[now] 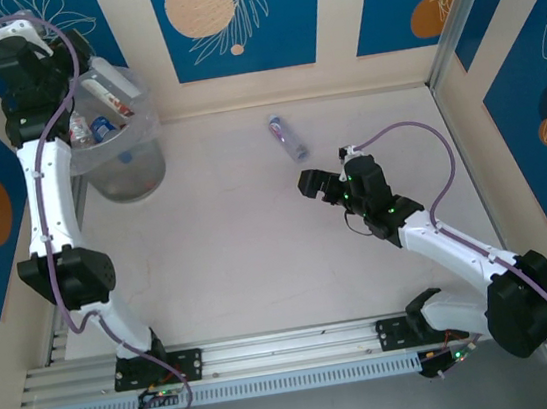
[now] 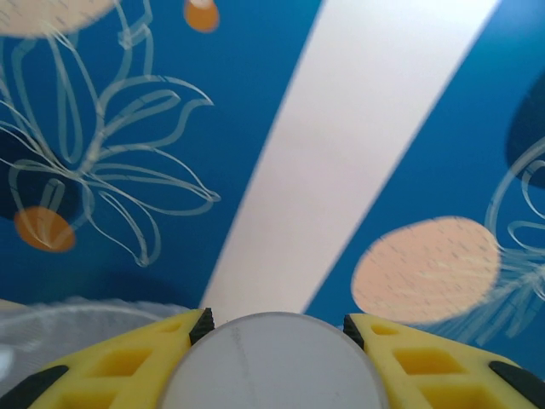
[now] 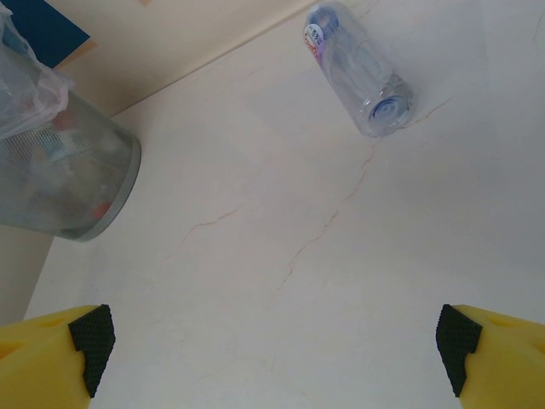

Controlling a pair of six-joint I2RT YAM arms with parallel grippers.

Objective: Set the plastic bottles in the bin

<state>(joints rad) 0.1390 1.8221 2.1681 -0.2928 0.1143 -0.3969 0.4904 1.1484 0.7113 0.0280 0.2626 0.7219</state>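
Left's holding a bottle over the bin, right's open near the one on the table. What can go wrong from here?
1. The held bottle in the left gripper looks closer to the rim of the bin than to its middle. Released here, it might clip the edge and bounce out.
2. The table bottle lies on its side. The open right gripper could nudge it into rolling.

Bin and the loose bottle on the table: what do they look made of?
Bin: fine wire mesh, likely metal; its contents show hazily through the wall, and a crinkly clear film liner hangs over the rim. Bottle: clear, glossy thin plastic, probably; the table shows through it.
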